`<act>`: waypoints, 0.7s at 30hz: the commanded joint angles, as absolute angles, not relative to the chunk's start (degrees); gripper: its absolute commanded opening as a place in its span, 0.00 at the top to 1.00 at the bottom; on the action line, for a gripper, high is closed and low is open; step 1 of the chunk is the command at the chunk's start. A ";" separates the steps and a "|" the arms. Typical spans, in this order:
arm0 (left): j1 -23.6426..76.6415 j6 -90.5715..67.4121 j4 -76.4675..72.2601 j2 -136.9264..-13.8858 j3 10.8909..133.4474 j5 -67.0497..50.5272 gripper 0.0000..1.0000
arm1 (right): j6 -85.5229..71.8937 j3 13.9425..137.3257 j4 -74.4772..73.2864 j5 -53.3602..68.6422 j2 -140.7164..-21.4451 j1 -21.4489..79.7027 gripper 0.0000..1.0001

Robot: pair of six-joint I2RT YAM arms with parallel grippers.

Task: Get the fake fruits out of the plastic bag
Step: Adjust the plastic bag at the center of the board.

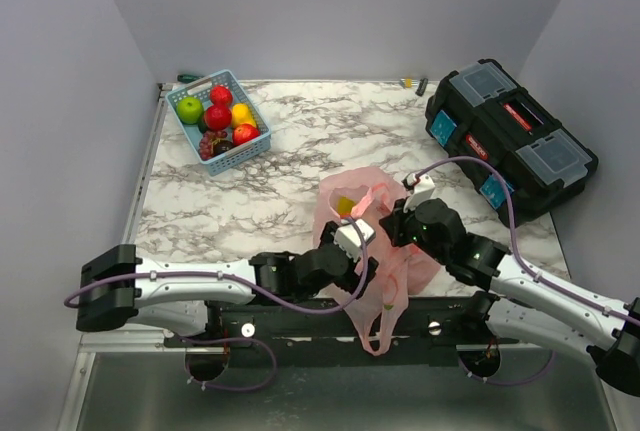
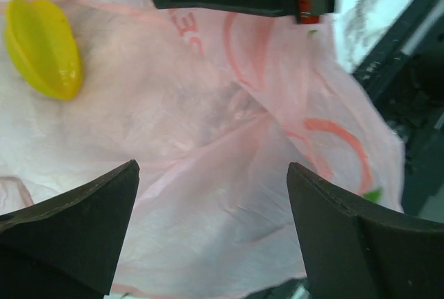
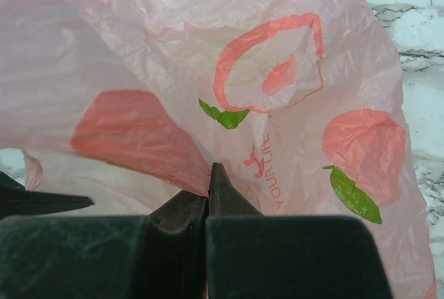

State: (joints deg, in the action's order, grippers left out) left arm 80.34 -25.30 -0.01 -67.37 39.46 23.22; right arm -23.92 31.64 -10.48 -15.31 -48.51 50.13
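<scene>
Starting at the near edge of the marble table: one loop handle of the pink plastic bag droops over the front, past the arm bases. The rest of the bag sits crumpled in the middle, right between the two arms.

The left gripper is spread wide and hovering over the bag's film, nothing between its fingers but air and pink plastic underneath. In its wrist view you can see a yellow fake fruit lying inside the bag, off to the upper left, clear of both fingers.

The right gripper has its fingers pressed together, pinching a fold of the bag on the printed side, the one with the peach drawings and green leaves.

Further back on the left, well apart from the bag, a light blue basket holds a green apple, a few red apples, another yellow piece and what looks like dark grapes.

Far right, a black toolbox sits at an angle on the table edge.
</scene>
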 commanded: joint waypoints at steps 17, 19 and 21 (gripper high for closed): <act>66.81 -27.51 -0.59 -80.63 46.58 23.31 0.22 | -22.20 30.75 -7.76 -10.03 -50.13 49.94 0.99; 66.83 -28.47 -0.28 -80.75 47.12 23.58 0.24 | -21.86 30.97 -7.83 -9.73 -51.00 49.92 0.99; 66.83 -29.77 -0.09 -80.19 47.63 23.73 0.26 | -21.65 31.09 -7.65 -10.28 -51.45 49.94 0.99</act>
State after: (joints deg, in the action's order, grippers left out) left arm 66.76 -27.11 -0.36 -80.38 45.65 21.91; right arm -23.03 31.29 -8.97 -11.60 -50.43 50.13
